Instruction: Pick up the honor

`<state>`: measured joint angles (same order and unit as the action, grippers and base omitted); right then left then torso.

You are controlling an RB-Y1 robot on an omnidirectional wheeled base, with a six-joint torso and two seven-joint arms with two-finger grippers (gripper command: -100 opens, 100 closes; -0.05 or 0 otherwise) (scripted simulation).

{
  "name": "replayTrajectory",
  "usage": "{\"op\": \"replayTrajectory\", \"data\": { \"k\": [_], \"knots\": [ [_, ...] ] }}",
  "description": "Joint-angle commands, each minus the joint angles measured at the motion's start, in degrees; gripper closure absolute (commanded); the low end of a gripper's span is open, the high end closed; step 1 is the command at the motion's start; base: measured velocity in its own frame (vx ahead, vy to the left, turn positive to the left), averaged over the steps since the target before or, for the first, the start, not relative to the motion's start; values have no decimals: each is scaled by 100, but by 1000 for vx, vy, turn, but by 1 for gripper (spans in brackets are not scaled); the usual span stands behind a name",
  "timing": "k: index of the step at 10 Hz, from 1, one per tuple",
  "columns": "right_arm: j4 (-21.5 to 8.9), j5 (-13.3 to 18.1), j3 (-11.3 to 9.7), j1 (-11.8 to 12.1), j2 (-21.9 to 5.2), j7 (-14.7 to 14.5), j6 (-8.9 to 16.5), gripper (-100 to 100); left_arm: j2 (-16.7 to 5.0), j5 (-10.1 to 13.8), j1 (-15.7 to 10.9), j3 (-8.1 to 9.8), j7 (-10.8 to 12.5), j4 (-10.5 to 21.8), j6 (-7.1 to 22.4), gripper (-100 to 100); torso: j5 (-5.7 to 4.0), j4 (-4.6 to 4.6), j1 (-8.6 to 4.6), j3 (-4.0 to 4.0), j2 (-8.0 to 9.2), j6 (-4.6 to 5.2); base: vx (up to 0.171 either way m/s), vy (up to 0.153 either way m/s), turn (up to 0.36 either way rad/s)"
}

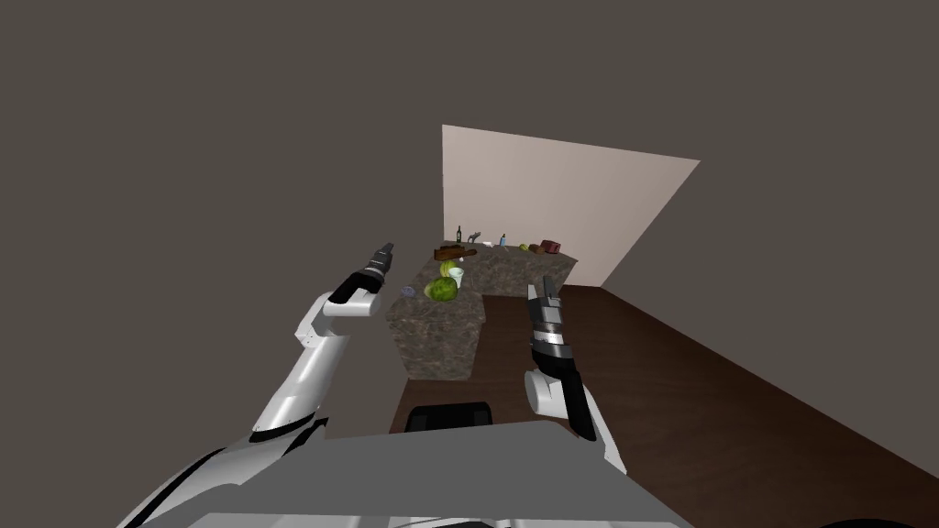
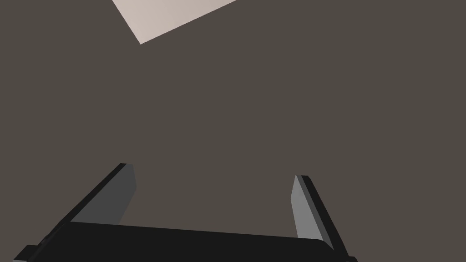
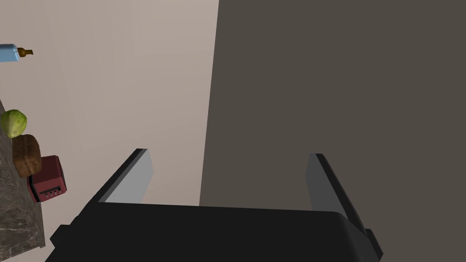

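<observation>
In the head view the honor [image 1: 473,237] is barely made out: a tiny grey figure on the far stretch of the counter [image 1: 440,344], beside one dark bottle [image 1: 459,233]. The left gripper [image 1: 386,249] and right gripper [image 1: 546,286] are held well short of it. In the left wrist view, two fingers [image 2: 123,195] are spread wide and nothing is gripped. In the right wrist view the same is seen. One red toaster [image 3: 48,184] and one brown loaf [image 3: 26,155] are shown, and one blue bottle [image 3: 9,52] is cut off.

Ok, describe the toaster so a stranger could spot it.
Find the dark stone-patterned counter by the pale wall. On its far right end, a green cabbage, a brown loaf and the toaster sit in a row. The toaster is the boxy dark red one.
</observation>
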<state>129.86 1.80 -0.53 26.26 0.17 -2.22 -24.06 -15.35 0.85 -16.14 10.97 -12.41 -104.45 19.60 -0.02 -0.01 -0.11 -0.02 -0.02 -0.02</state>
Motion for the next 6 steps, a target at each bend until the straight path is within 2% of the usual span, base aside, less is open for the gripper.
{"op": "replayTrajectory", "data": {
  "k": [1,2,4,5,6],
  "knots": [
    [0,0,0,0,0,0,0,0,9,-12,-42,13,-15,19,237,-100,0,0,0,0,0,0,4,-14,1],
    [0,0,0,0,0,0,0,0,-59,-15,-305,134,-60,275,415,-100,1,0,5,0,1,-1,4,-18,-44],
    [0,0,0,0,0,0,0,0,-59,-15,-320,134,-60,275,657,-100,1,0,4,-1,-1,-1,6,-16,-15],
    [0,0,0,0,0,0,0,0,-129,-21,-590,256,-103,539,854,-100,2,0,7,0,0,-1,7,-22,-43],
    [0,0,0,0,0,0,0,0,-129,-21,-590,256,-103,539,1013,-100,1,0,4,-1,-2,1,9,-20,-42]
  ]
}}
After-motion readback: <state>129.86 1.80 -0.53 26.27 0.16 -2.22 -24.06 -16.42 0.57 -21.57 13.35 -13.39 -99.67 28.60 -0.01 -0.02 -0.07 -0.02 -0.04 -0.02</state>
